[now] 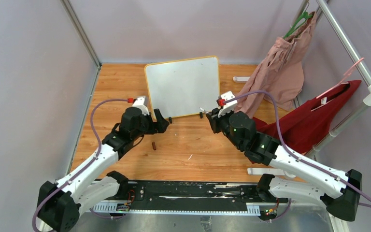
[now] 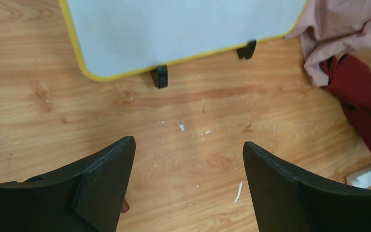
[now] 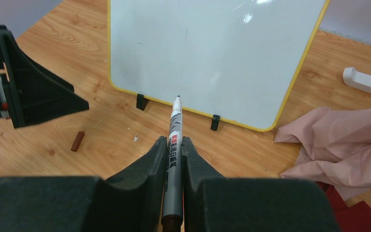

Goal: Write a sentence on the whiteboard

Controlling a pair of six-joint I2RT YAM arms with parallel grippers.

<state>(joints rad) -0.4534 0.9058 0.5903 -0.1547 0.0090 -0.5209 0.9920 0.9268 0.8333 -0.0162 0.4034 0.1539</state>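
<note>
The whiteboard, white with a yellow frame and two black feet, stands at the middle back of the wooden table; its face shows no writing, so the sentence is not in view. It also shows in the left wrist view and the right wrist view. My right gripper is shut on a silver marker, whose uncapped tip points toward the board, well above its lower edge. My left gripper is open and empty, low over the table before the board's left foot. A brown cap lies on the table.
A pink cloth and a red cloth hang and spill onto the table at the right, by a metal rack. A white bar lies behind the board's right corner. Grey walls close in the left and back.
</note>
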